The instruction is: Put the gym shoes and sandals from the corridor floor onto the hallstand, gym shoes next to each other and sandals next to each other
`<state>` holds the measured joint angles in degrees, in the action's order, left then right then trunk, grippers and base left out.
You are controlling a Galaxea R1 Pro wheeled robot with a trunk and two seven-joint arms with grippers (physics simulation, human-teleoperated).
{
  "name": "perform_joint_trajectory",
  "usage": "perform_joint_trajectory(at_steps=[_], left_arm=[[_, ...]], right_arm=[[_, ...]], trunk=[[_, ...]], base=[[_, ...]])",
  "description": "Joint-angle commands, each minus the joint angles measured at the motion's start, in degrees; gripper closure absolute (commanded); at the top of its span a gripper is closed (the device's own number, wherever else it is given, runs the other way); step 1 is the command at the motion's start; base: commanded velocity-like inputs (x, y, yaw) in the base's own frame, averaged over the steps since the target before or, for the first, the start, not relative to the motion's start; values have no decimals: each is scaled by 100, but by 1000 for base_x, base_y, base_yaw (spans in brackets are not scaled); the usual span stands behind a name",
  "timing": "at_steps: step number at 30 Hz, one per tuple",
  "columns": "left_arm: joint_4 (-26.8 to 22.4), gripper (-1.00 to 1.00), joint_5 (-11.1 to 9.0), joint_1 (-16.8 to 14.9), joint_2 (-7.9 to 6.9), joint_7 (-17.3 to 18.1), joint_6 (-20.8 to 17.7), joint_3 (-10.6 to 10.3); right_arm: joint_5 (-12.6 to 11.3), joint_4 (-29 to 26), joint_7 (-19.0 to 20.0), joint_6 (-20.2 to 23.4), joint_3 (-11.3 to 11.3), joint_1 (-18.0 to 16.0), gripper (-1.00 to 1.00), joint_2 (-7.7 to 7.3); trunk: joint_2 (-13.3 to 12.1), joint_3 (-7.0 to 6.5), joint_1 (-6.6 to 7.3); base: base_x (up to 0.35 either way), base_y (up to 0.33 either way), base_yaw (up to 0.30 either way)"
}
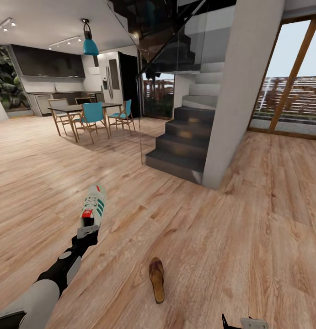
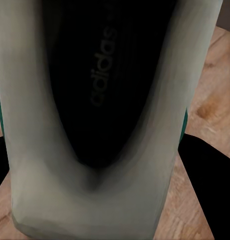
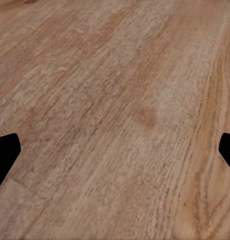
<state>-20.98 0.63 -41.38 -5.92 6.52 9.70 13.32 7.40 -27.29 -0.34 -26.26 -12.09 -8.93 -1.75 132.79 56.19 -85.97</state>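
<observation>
A cream-white gym shoe point(image 1: 93, 206) with green stripes and a red tongue tag is held at its heel by my left gripper point(image 1: 88, 230), toe pointing away from me. The left wrist view looks into the shoe's dark opening point(image 2: 102, 90), with the black fingers point(image 2: 207, 170) shut on either side of the heel. One brown sandal point(image 1: 156, 278) lies flat on the corridor floor point(image 1: 222, 237), to the right of my left arm. My right gripper point(image 1: 244, 323) hangs low at the frame's bottom edge; its fingertips point(image 3: 5, 150) stand wide apart over bare planks. The hallstand is out of view.
A dark staircase point(image 1: 183, 141) with a glass side panel and a white wall pillar point(image 1: 240, 100) rise ahead. Farther left stand a dining table with blue chairs point(image 1: 91, 116) and a kitchen beyond. Glass doors with wooden frames point(image 1: 290, 77) are at the right.
</observation>
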Motion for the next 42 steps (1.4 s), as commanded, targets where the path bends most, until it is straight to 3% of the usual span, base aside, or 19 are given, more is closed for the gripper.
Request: perform_joint_trajectory(at_steps=[1, 16, 21, 22, 24, 26, 28, 29, 32, 34, 38, 40, 42], left_arm=[[6, 100, 7, -6, 3, 52, 14, 48], [6, 100, 7, -3, 4, 52, 17, 44], [-10, 100, 6, -32, 5, 52, -29, -21], [-38, 100, 6, -74, 8, 52, -100, -28], [-208, 100, 7, -174, 5, 55, -486, -36], [-430, 100, 2, -231, 4, 77, -847, -38], [-569, 100, 0, -250, 4, 84, -1032, -40], [-705, 100, 0, -267, 4, 91, -1190, -43], [-951, 100, -1, -327, 2, 104, -1455, -46], [-1038, 100, -1, -367, -3, 109, -1574, -47], [-1161, 100, -2, -514, -38, 119, -1844, -48], [-1194, 100, -2, -611, -37, 121, -1984, -48], [-1204, 100, -2, -644, -27, 121, -2021, -48]], right_arm=[[60, 5, -3, -19, -30, -4, -100, 5], [70, -15, -1, -18, -32, -6, -100, 0], [87, -280, -7, 128, -16, -29, -100, 40], [88, -395, -8, 309, -10, -65, -100, 66], [81, -736, -14, 1192, 0, -328, -100, 229], [78, -991, -20, 2107, 3, -683, -100, 443], [78, -1066, -23, 2571, 7, -898, -100, 599], [78, -1110, -26, 2947, 9, -1098, -100, 753], [82, -1145, -74, 3473, 13, -1468, -100, 1047], [84, -1147, -150, 3628, 36, -1625, -100, 1167], [75, -1126, -607, 3831, 347, -1920, -100, 1175], [56, -1062, -941, 3862, 742, -1996, -100, 1175], [49, -1035, -1027, 3863, 896, -2015, -100, 1175]], trunk=[[2, 5, 1], [2, 5, 1], [2, 5, 1], [2, 5, 1], [2, 5, 1], [2, 5, 1], [2, 5, 1], [2, 5, 1], [2, 5, 1], [2, 5, 1], [2, 5, 1], [2, 5, 1], [2, 5, 1]], base=[[35, 7, -9], [135, 1, -1], [4, 0, 0], [1, 0, 0], [0, 0, 0], [0, 0, 0], [0, 0, 0], [0, 0, 0], [0, 0, 0], [0, 0, 0], [0, 0, 0], [0, 0, 0], [0, 0, 0]])
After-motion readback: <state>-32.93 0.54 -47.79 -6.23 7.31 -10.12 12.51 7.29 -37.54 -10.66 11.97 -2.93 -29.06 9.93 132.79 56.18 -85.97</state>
